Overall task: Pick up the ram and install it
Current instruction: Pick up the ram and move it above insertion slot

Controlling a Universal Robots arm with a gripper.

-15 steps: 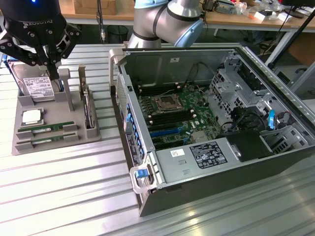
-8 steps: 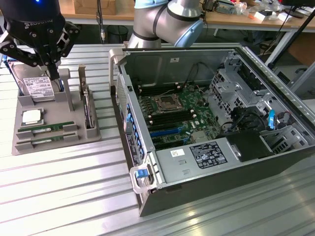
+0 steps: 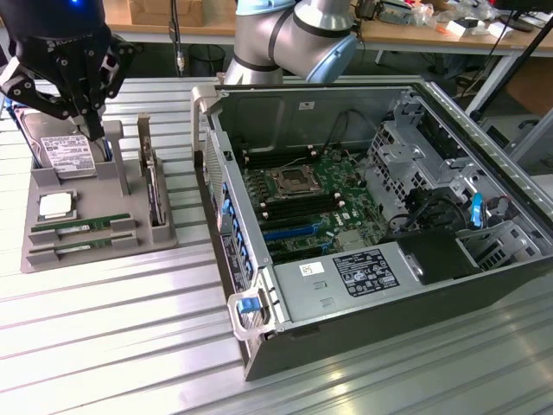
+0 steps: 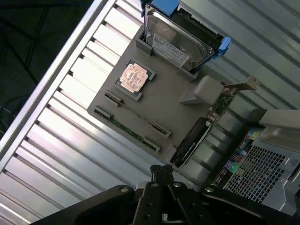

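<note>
Nearest in the exterior view is the ribbed metal counter (image 3: 112,346), with an open computer case (image 3: 484,285) lying on it at the exterior view's right. At the case's near corner is a blue latch (image 3: 248,303). Just behind it sits a silver power supply (image 3: 346,277) with a black label, then the green motherboard (image 3: 302,186) with its square processor socket (image 3: 289,181).

At the exterior view's left, just beside the case, stands a gray tray (image 3: 95,259). The ram (image 3: 82,224), a thin green stick, lies on its edge in a slot at the tray's near end. A 2nd slot just in front of it seems to hold another green stick (image 3: 85,244). Behind these rests a square silver processor chip (image 3: 56,206), and an expansion card (image 3: 155,194) stands upright along the tray's case-facing side. Further back a silver hard drive (image 3: 65,154) with a white label leans in its holder.

The black claw (image 3: 93,134) hangs above the far part of the tray, near the hard drive and apart from the ram. Its fingers are pressed together and hold nothing. From the wrist view the closed claw (image 4: 161,169) points down toward the tray (image 4: 164,105), with the ram (image 4: 126,131) untouched in its slot.

Beyond it is the gray arm (image 3: 294,35), and behind that are workbenches (image 3: 432,30).
</note>
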